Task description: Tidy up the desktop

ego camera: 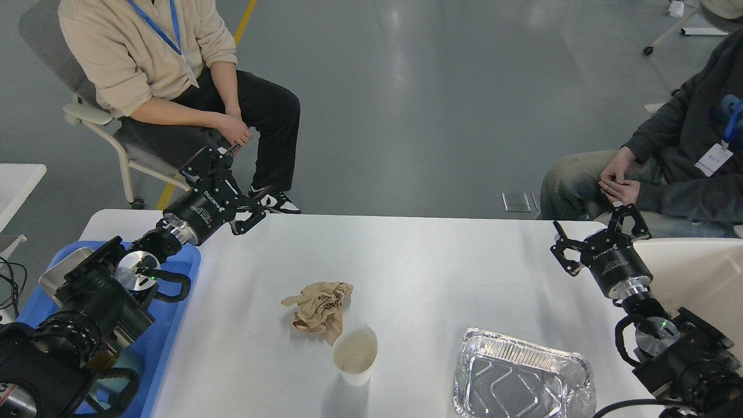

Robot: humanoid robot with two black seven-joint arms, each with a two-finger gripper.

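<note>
The white desktop (418, 267) fills the lower half of the head view. On it lie a crumpled brown paper (318, 307), a white paper cup (355, 354) standing just in front of the paper, and an empty foil tray (522, 377) at the front right. My left gripper (231, 184) is open and empty above the table's far left edge, well behind and left of the paper. My right gripper (598, 232) is open and empty above the far right of the table, behind the foil tray.
A blue plastic tray (177, 273) at the left holds a metal box (58, 273), mostly hidden by my left arm. A white bin (696, 278) stands at the right. A small white side table (20, 177) is far left. Two people sit behind the table.
</note>
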